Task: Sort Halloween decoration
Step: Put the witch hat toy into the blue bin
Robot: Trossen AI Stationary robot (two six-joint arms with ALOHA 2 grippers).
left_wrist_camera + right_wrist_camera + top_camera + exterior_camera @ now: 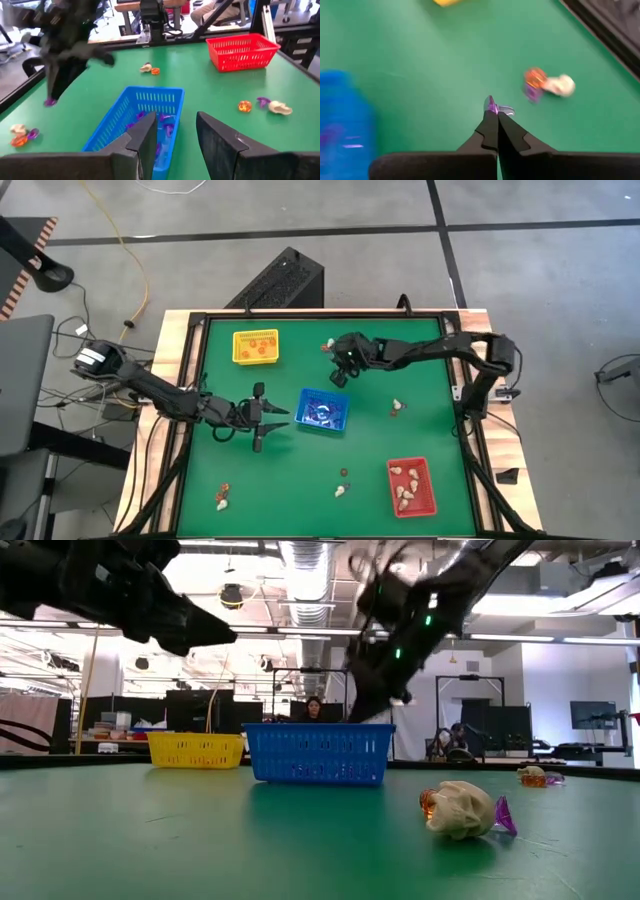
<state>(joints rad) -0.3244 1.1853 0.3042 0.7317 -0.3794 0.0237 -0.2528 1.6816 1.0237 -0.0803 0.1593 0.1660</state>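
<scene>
My right gripper (492, 116) is shut on a small purple trinket (491, 105) over the green table, just beyond the far side of the blue tray (323, 410). The same gripper (345, 372) shows from above beyond the blue tray and to the right of the yellow tray (255, 346). My left gripper (175, 135) stands open, level, at the blue tray's left end, nothing between its fingers. Purple trinkets (160, 122) lie inside the blue tray (125, 125). A cluster of orange, purple and cream trinkets (547, 84) lies on the table beyond my right gripper. My right gripper pinches the purple trinket between its two fingers, only at their free ends, so its purple tip (491, 103) sticks out past them. The fingers slant down from the table's far right side. The trinket (50, 102) hangs at the fingertips, clear of the table.
The red tray (412, 485), holding cream trinkets, stands near the front right. Loose trinkets lie at the table's middle right (397, 408), front middle (343, 488), front left (222, 498) and far middle (327, 347). People sit in the room beyond the table (314, 708).
</scene>
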